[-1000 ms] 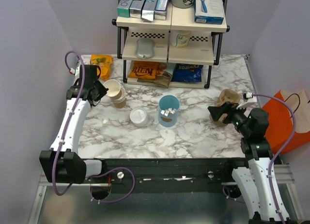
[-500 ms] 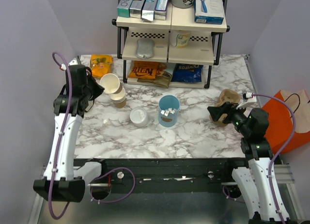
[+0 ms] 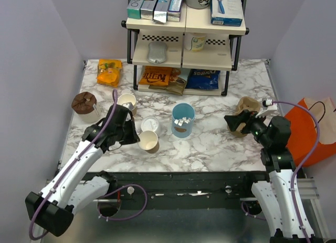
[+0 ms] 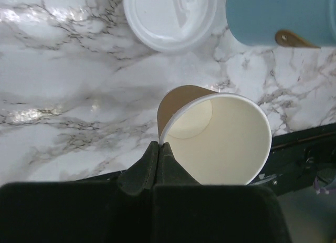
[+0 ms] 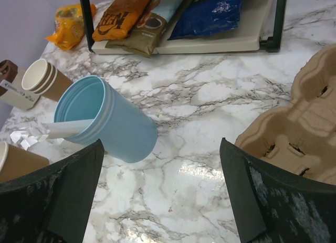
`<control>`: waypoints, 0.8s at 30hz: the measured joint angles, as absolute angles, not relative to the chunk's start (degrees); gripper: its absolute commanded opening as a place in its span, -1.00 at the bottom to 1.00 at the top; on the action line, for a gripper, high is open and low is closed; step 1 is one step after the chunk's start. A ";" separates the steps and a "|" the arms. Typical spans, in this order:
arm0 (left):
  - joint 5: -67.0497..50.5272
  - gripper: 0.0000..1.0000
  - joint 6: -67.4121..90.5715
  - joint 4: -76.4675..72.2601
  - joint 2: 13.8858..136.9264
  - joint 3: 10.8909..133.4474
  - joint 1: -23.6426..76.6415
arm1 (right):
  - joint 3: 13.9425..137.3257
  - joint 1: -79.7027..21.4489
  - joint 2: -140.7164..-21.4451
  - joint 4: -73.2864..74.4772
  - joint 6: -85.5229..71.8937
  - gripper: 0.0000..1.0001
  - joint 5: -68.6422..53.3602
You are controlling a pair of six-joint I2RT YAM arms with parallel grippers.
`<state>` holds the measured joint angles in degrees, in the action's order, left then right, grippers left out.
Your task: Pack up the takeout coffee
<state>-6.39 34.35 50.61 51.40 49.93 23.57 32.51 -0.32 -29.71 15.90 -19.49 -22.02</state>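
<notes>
Left fingers (image 4: 140,172) tight on thin rim of tan kraft-paper cup (image 4: 220,143)

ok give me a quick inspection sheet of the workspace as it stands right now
surface: marble tabletop, no spills seen
job's things: kraft cup empty; white lid lying on the table beside it; cardboard carrier at the right
clutter: blue cup with packets, cup stack, shelf rack with snacks
end effectors: left end effector shut on the kraft cup's rim; right end effector open, holding nothing
cables: purple cable on each arm, no snag seen
surroundings: orange bag beyond the right edge
</notes>
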 measured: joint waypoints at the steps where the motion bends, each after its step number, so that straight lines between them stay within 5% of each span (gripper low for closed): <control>1: -6.48 -1.00 34.98 50.22 51.42 48.90 25.41 | 32.51 -0.32 -29.82 15.90 -19.51 1.00 -22.04; 11: -1.50 -1.00 41.04 41.34 59.09 47.37 43.22 | 32.51 -0.32 -30.02 15.90 -19.90 1.00 -21.56; 21: 4.05 -1.00 43.83 37.76 69.19 48.84 47.81 | 32.51 -0.32 -30.17 16.05 -20.03 1.00 -20.05; 24: 4.93 -0.44 44.25 37.54 71.57 49.63 48.49 | 32.51 -0.32 -30.59 16.19 -20.05 1.00 -19.81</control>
<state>4.93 44.25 37.54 71.57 49.63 48.49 32.51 -0.32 -30.59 16.19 -20.05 -19.81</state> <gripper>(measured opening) 0.070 0.998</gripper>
